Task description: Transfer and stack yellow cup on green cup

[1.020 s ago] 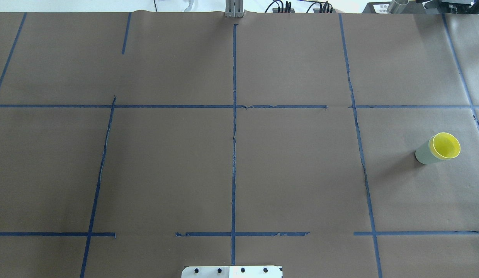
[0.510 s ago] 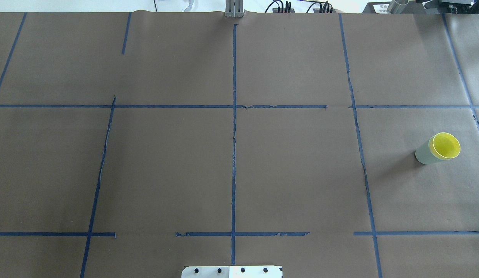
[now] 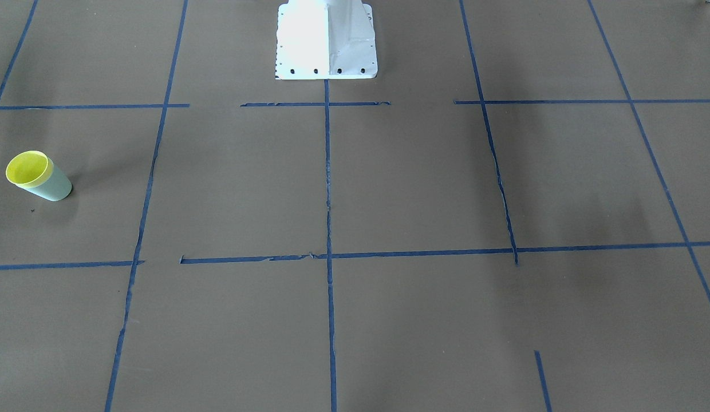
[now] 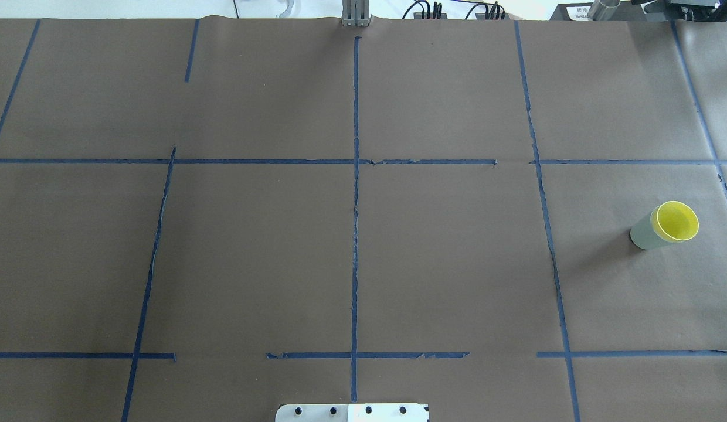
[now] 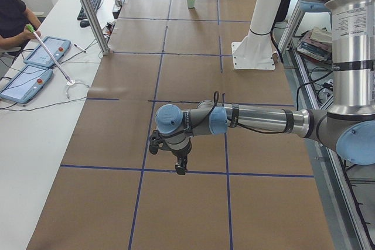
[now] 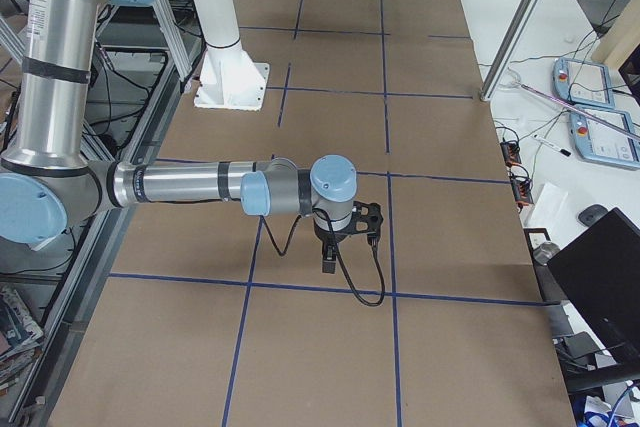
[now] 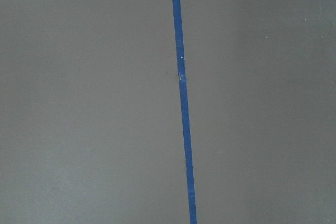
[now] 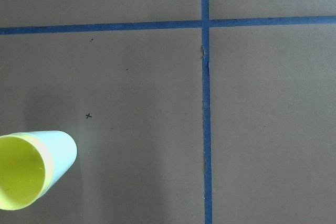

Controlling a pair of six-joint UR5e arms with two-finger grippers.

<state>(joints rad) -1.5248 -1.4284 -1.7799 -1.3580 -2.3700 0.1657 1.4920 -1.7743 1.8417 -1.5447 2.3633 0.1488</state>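
The yellow cup (image 4: 675, 221) sits nested inside the green cup (image 4: 644, 234), and the pair stands upright at the table's right side. Only the yellow rim and inside show above the green wall. The pair also shows at the left of the front-facing view, yellow cup (image 3: 27, 169) in green cup (image 3: 54, 184), and at the lower left of the right wrist view (image 8: 18, 179). My left gripper (image 5: 180, 168) hangs over the table far from the cups. My right gripper (image 6: 328, 262) also hangs above the paper. Both are open. Neither holds a cup.
Brown paper with blue tape grid lines (image 4: 355, 205) covers the table. The white robot base plate (image 4: 352, 412) sits at the near edge. A metal post (image 4: 355, 13) and cables stand at the far edge. An operator with tablets (image 5: 35, 62) is at a side desk.
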